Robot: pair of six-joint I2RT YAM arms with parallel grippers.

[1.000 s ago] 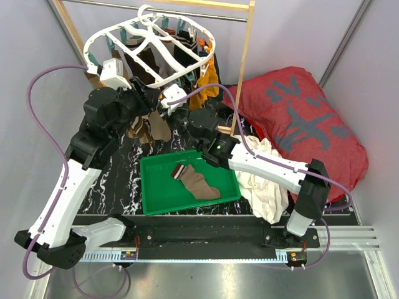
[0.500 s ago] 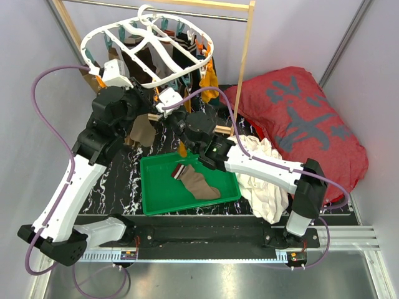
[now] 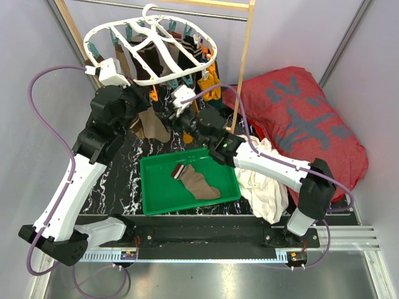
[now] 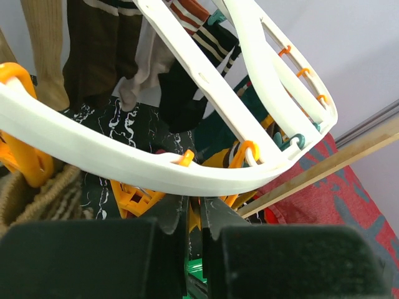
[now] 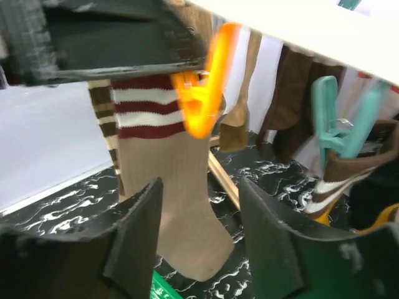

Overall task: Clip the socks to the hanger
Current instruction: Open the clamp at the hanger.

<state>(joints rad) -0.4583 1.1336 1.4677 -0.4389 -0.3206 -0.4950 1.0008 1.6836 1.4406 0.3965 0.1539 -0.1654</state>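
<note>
The white hanger (image 3: pixel 149 47) hangs from the rod with several brown, dark and mustard socks (image 3: pixel 209 84) clipped to it. My left gripper (image 3: pixel 156 103) (image 4: pixel 195 208) sits just under the hanger's rim (image 4: pixel 124 165), shut on an orange clip (image 5: pixel 206 87). A tan sock with maroon and cream stripes (image 5: pixel 168 180) hangs behind that clip. My right gripper (image 3: pixel 176 111) (image 5: pixel 202 237) stands open in front of this sock and does not grip it. Another tan sock (image 3: pixel 196 182) lies in the green tray (image 3: pixel 149 205).
The wooden rack's post (image 3: pixel 243 68) stands right of the hanger. A red cushion (image 3: pixel 299 118) and a white cloth (image 3: pixel 265 180) lie to the right. A teal clip (image 5: pixel 330 118) holds a brown striped sock (image 5: pixel 349 174) nearby.
My left gripper has closed under the rim. My right gripper moved down a little and opened. The hanger swung back up and levelled.
</note>
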